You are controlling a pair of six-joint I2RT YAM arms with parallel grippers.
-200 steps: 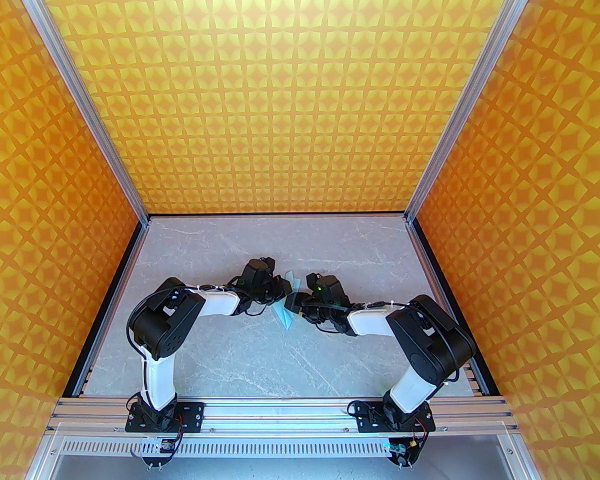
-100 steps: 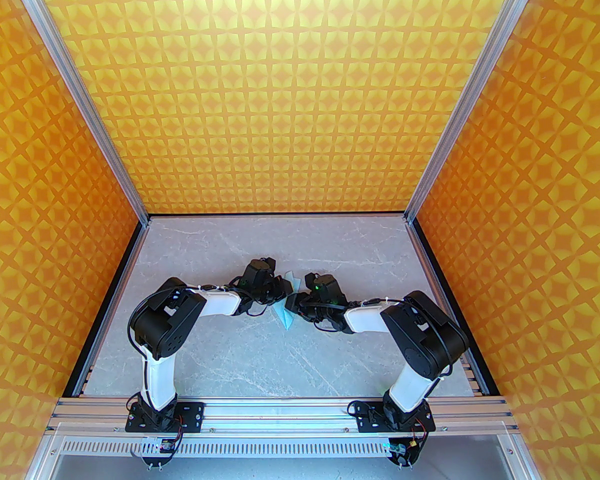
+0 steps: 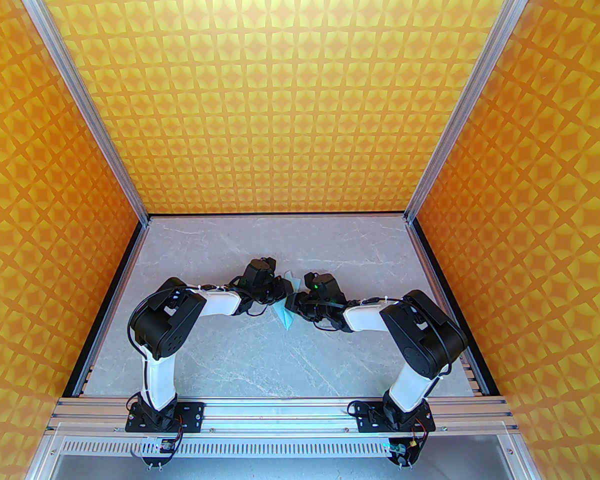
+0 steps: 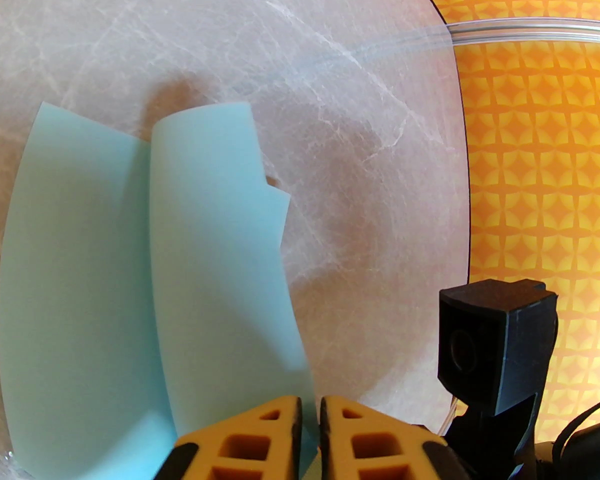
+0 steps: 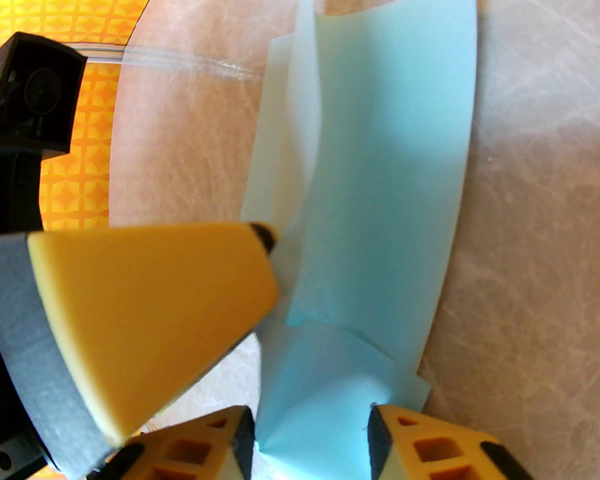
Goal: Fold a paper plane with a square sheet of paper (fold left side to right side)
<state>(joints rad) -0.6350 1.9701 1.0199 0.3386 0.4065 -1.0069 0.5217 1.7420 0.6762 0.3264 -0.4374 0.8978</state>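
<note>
The sheet of paper (image 3: 286,319) lies at about the middle of the counter (image 3: 230,363), well clear of every edge, between the two arms. Its long axis runs from the near edge toward the far edge with a slight slant. The left fingers (image 4: 286,418) are clenched on it — in the left wrist view the blue layer runs straight down into the thin slit between them, and a flap curls up off the counter beyond. The right fingers (image 5: 397,433) stand apart, astride the near part of the sheet, whose crease fans out of the gap; whether they press on it cannot be told. In the right wrist view one left finger comes in from the side, its tip at the raised flap. So the paper sits right at both pairs, the left reaching in from the left side, the right from the opposite side. By this judgement the left arm has the hold the fold needs — the flap must swing across the long crease toward the right.
</note>
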